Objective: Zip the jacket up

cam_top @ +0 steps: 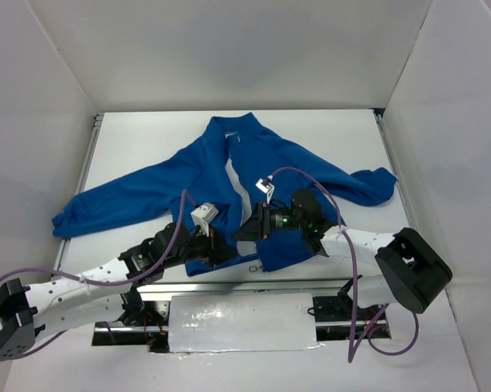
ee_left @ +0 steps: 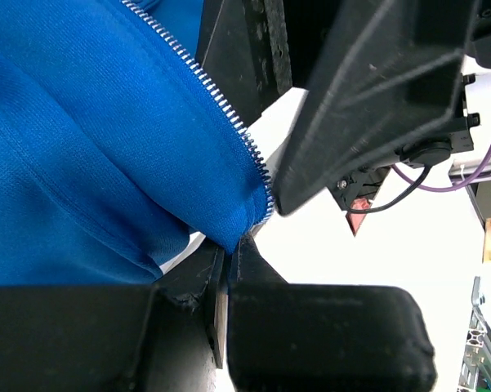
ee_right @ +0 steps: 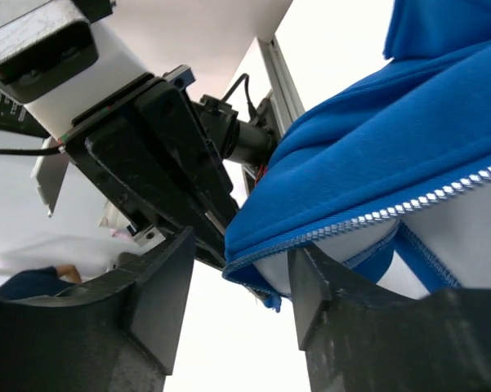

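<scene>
Blue jacket [cam_top: 198, 175] x1 (1 zip [ee_left: 227, 113])

Left tool [cam_top: 219, 245] and right tool [cam_top: 249, 229] crowd each other at the jacket [cam_top: 229, 163] hem; bare desk [cam_top: 147, 135] lies beyond the collar.

Noting the jacket [cam_top: 286, 163] is reading as soft matt fleece, finely ribbed up close. Its zipper teeth [ee_left: 220, 102] are glinting silvery, metal-like. Fingers [ee_right: 159, 294] of the right gripper [ee_right: 238, 245] are showing matt black plastic, faintly grainy. The table [cam_top: 147, 139] is looking smooth, white and matt. I'm seeing a foil sheet [cam_top: 241, 322] shining, crinkled.
</scene>
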`<action>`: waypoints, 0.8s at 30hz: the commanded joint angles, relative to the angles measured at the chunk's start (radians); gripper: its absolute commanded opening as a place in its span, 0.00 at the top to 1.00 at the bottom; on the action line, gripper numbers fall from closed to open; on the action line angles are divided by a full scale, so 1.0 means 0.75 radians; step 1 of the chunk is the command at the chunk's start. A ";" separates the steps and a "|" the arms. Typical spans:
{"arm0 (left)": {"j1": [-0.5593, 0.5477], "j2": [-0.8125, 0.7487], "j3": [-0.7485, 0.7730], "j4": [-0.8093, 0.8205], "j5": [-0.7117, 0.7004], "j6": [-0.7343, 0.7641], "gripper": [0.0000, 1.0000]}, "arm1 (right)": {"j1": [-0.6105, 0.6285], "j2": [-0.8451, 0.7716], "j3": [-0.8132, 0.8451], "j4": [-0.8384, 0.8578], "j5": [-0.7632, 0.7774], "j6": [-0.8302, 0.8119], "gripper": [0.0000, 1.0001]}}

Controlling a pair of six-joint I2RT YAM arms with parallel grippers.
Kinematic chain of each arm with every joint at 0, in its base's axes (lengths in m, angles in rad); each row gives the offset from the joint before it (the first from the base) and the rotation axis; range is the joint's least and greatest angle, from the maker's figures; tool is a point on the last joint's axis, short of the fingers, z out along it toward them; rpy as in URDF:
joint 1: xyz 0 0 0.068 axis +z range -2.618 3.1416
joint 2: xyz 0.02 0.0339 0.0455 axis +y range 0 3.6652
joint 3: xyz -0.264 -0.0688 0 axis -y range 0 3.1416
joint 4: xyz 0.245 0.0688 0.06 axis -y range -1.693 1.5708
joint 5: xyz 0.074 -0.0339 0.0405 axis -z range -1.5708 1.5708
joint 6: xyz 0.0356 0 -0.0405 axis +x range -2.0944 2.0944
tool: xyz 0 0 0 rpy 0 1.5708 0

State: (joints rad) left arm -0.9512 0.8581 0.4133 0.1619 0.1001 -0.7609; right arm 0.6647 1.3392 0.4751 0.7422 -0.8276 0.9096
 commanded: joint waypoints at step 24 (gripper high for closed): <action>0.010 0.001 0.042 0.064 0.081 0.037 0.33 | 0.057 -0.100 0.097 -0.254 0.144 -0.168 0.96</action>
State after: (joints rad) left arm -0.9447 0.9024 0.4652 0.1368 0.1219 -0.7357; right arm 0.7101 1.2755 0.5034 0.5274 -0.6922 0.8001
